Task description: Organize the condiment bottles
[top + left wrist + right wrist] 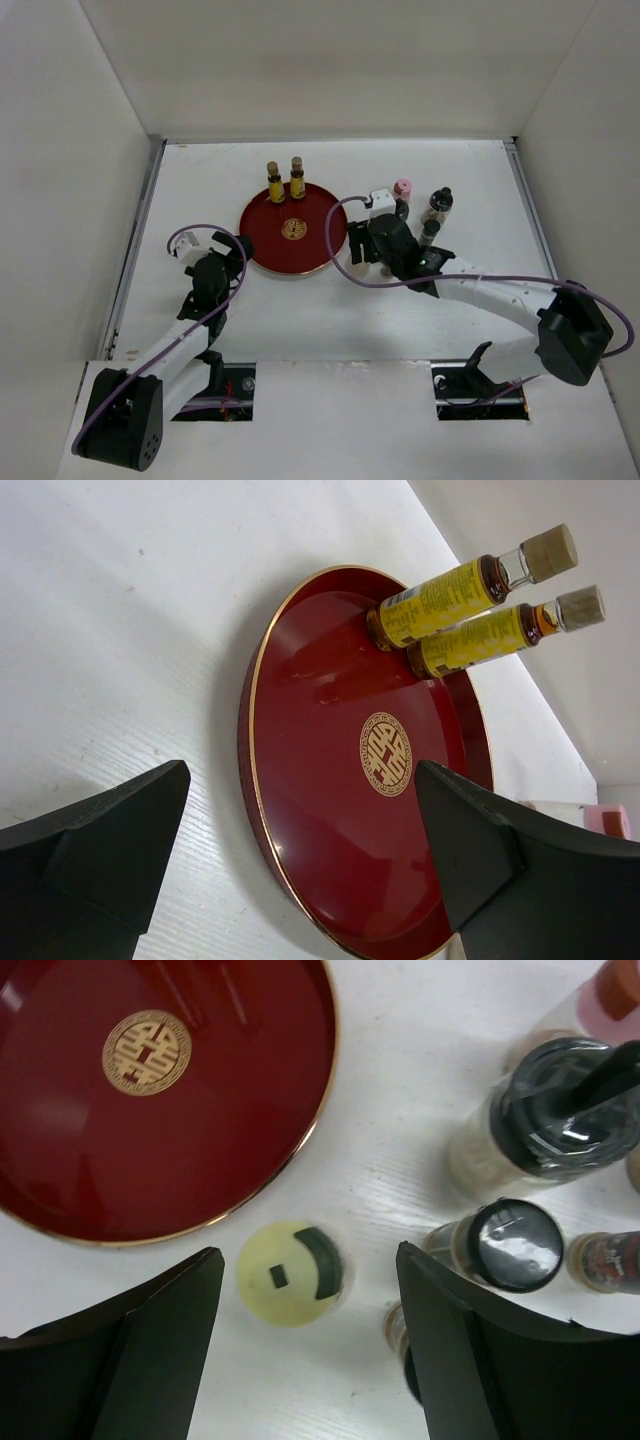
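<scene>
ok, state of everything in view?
red tray: flat on table
yellow bottles: upright on tray, capped
cream-white bottle: upright on table, beside tray
pink-capped bottle: upright, off tray
dark-capped shakers: upright, off tray
left gripper: open, empty
right gripper: open, centred on cream-white bottle, no contact

Robot lab test cell — white walls point(330, 60) box in white table point(330, 320), left arm point(180, 345), right arm point(490, 293) bolted on.

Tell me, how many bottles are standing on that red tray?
2. One slim yellow bottle stands at the far edge of the red tray, and its twin is right beside it. The whole tray is in view, so none are hidden there.
</scene>
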Robot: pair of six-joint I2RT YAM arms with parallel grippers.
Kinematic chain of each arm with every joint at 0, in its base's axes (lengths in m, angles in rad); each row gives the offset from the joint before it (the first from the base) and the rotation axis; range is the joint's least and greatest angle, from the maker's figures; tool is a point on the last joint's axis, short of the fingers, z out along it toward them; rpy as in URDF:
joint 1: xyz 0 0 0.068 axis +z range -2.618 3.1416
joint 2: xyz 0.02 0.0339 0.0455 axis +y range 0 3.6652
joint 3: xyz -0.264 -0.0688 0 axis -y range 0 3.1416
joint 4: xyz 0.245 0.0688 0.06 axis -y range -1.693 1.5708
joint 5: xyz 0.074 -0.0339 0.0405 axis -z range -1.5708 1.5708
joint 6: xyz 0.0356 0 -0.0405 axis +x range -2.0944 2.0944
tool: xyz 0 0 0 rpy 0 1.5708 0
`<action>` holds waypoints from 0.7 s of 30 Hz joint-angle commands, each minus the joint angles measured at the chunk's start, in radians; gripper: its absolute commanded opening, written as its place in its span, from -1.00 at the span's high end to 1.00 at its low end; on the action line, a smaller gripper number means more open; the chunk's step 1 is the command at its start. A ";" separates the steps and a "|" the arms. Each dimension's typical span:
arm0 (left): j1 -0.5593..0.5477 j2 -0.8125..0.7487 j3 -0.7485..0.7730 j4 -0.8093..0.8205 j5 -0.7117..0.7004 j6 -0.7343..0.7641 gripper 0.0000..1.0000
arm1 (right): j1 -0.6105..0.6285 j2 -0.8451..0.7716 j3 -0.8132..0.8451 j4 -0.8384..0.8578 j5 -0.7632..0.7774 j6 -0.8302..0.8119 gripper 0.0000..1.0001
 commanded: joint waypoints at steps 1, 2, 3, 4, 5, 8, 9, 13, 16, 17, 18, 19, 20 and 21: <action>-0.007 -0.005 0.004 0.055 0.002 -0.003 -1.00 | 0.035 0.019 0.034 -0.024 -0.030 0.010 -0.55; -0.009 -0.007 0.004 0.054 -0.003 -0.002 -1.00 | 0.041 0.033 0.037 -0.027 -0.033 0.010 -0.56; -0.007 -0.008 0.004 0.054 -0.006 -0.002 -1.00 | 0.044 0.043 0.039 -0.027 -0.036 0.013 -0.56; -0.003 -0.007 0.003 0.049 -0.001 -0.005 -1.00 | 0.047 0.056 0.040 -0.026 -0.036 0.016 -0.56; 0.002 -0.005 0.003 0.049 0.005 -0.006 -1.00 | 0.049 0.065 0.042 -0.026 -0.036 0.016 -0.56; -0.006 -0.016 0.003 0.049 0.002 -0.003 -1.00 | 0.049 0.080 0.045 -0.024 -0.016 0.013 -0.55; -0.007 -0.016 0.001 0.049 -0.001 -0.002 -1.00 | 0.049 0.085 0.045 -0.021 -0.007 0.017 -0.55; -0.003 -0.004 0.003 0.054 0.014 -0.008 -1.00 | 0.049 0.115 0.056 0.008 0.025 0.008 -0.49; -0.004 -0.001 0.003 0.054 0.002 -0.006 -1.00 | 0.049 0.131 0.062 0.022 0.051 0.013 -0.19; 0.003 -0.001 0.003 0.052 0.009 -0.008 -1.00 | 0.049 0.135 0.065 0.028 0.056 0.011 -0.13; 0.003 -0.004 0.003 0.052 0.013 -0.009 -1.00 | 0.049 0.134 0.068 0.029 0.061 0.007 -0.08; 0.002 -0.008 0.001 0.052 0.011 -0.009 -1.00 | 0.050 0.128 0.071 0.029 0.073 0.004 -0.01; -0.004 -0.014 0.001 0.052 0.005 -0.006 -1.00 | 0.055 0.116 0.071 0.029 0.088 0.001 0.03; -0.006 -0.015 0.000 0.052 0.000 -0.005 -1.00 | 0.058 0.099 0.073 0.031 0.102 -0.001 0.04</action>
